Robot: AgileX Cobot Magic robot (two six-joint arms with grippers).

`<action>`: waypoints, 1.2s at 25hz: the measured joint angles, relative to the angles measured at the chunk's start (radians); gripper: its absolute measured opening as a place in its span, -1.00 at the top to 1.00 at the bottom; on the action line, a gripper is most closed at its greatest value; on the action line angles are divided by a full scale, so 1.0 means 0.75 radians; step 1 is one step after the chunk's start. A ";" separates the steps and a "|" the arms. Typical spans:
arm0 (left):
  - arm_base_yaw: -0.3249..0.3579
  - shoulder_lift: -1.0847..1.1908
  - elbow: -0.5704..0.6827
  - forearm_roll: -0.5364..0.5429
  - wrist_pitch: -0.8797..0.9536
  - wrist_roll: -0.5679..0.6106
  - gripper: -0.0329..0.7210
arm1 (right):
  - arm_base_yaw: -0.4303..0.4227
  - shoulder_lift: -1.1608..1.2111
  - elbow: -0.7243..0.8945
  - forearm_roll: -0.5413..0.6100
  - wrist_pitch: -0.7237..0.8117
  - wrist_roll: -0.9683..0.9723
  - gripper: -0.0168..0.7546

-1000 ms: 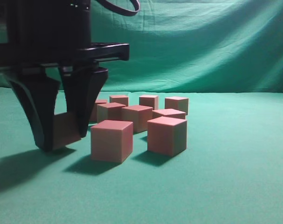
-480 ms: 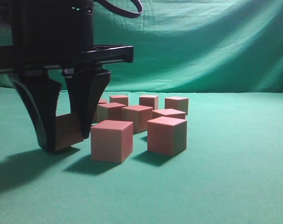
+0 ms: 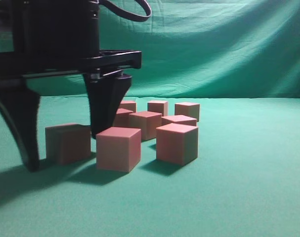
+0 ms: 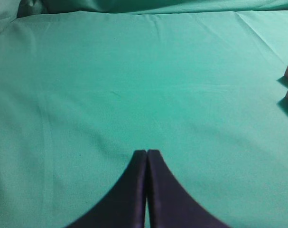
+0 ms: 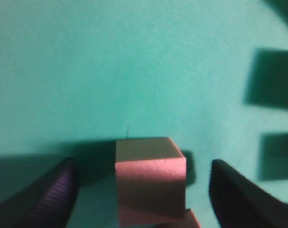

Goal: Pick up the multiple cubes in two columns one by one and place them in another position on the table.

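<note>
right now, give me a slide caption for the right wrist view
Open right gripper straddling a pinkish-red cube resting on the green table.

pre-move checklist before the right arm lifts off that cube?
1. Right gripper open, a gap on each side of the released cube: ok.
2. Released cube sits flat on the table: ok.
3. Released cube apart from the nearest cube: ok in the exterior view, narrow gap.
4. Inner finger clear of the remaining cubes behind it: cannot tell, it overlaps them.
5. Left gripper shut, over bare cloth, away from the work: ok.
</note>
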 joint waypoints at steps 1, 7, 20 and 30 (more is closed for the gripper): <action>0.000 0.000 0.000 0.000 0.000 0.000 0.91 | 0.000 0.000 0.000 0.000 0.000 0.000 -0.42; 0.000 0.000 0.000 0.000 0.000 0.000 0.91 | 0.000 -0.053 -0.020 -0.013 -0.002 0.000 -0.56; 0.000 0.000 0.000 0.000 0.000 0.000 0.91 | -0.003 -0.411 -0.338 -0.082 0.186 0.003 0.96; 0.000 0.000 0.000 0.000 0.000 0.000 0.91 | -0.003 -0.750 -0.363 0.084 0.258 -0.051 0.96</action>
